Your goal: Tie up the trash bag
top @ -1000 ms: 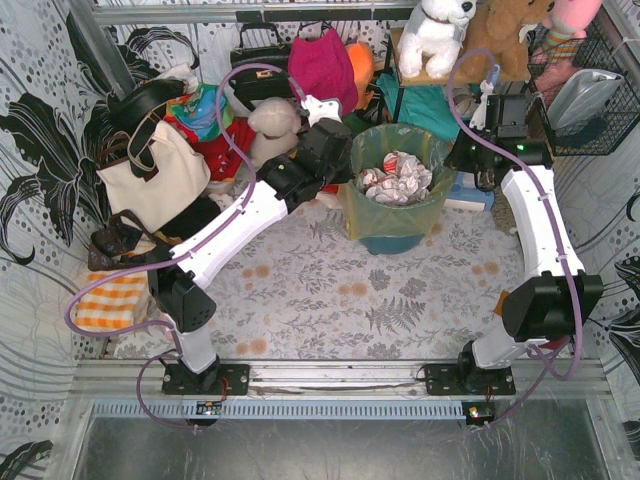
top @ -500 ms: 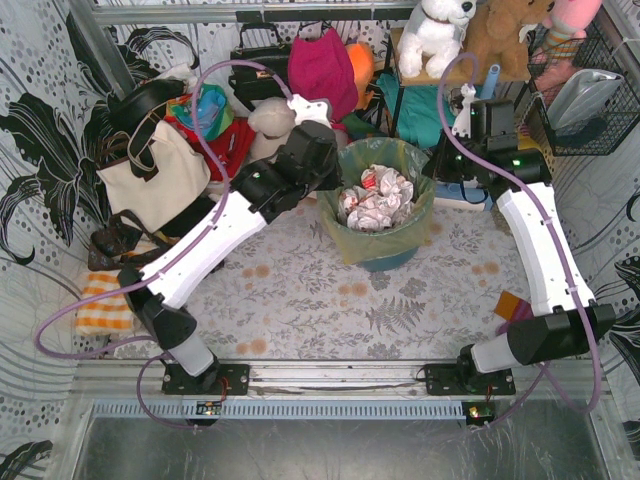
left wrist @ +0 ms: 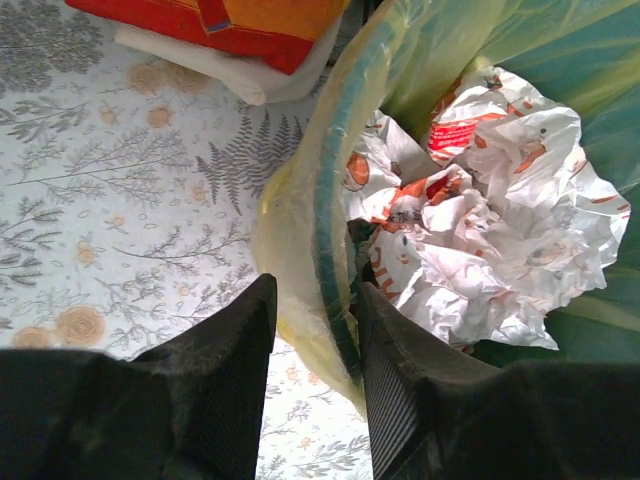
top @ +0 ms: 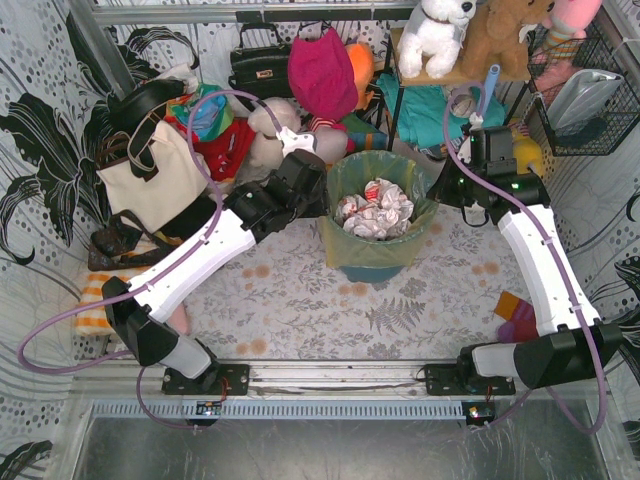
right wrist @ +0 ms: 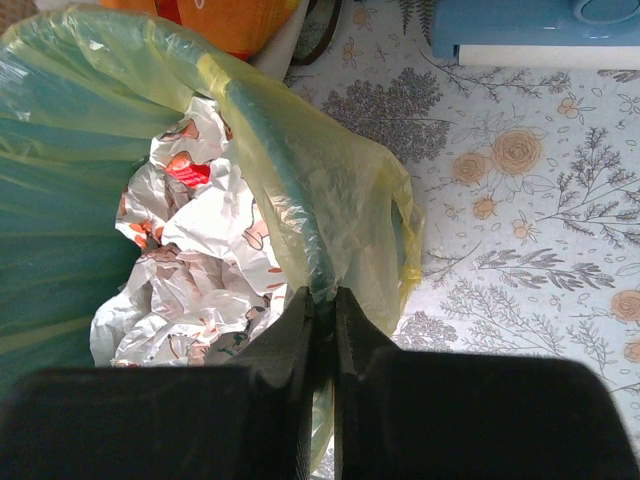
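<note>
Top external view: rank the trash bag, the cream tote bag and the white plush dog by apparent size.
1. trash bag: largest.
2. cream tote bag: slightly smaller, a close call.
3. white plush dog: clearly smallest, though it seems to sit higher, nearer the camera.

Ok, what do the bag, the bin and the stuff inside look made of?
The bag: thin glossy plastic, yellow-green, see-through and wrinkled. The bin: probably rigid plastic, teal, smooth. The paper: crumpled printed sheets, matte, with sharp creases.
</note>
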Tool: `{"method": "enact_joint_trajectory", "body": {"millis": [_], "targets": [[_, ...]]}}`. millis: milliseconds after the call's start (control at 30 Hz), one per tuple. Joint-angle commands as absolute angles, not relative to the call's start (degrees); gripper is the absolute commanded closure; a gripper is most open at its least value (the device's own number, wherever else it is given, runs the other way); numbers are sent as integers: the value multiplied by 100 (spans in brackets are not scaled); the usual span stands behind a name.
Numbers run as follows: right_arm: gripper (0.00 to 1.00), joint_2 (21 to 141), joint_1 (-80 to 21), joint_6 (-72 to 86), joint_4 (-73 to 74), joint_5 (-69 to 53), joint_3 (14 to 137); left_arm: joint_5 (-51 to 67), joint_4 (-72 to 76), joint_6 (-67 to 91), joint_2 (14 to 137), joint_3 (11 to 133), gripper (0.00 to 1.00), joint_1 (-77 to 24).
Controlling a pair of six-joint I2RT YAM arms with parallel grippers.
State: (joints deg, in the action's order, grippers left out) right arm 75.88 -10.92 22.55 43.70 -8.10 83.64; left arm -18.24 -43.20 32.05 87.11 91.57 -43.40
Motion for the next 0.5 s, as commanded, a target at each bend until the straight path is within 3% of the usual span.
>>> {"method": "enact_joint_trajectory", "body": {"millis": [0, 133, 267, 367, 467], "targets": [[100, 7375, -1100, 2502, 4036, -881, 8243, -1670, -3870, 3352, 8623, 9006, 57, -4351], [100, 7350, -1101, 2526, 4047, -942, 8229, -1704, -3839, 3340, 8685, 9040, 79, -4346], [100, 7264, -1185, 2660, 4063, -993, 8247, -1699, -4011, 3299, 8643, 9235, 93, -4351], [100, 7159, -1493, 2837, 4049, -910, 8267, -1687, -4313, 3230, 8532, 9386, 100, -4357], [100, 7137, -1875, 2980, 4233, -790, 8425, -1730, -4685, 3216, 8256, 9427, 100, -4352]]}}
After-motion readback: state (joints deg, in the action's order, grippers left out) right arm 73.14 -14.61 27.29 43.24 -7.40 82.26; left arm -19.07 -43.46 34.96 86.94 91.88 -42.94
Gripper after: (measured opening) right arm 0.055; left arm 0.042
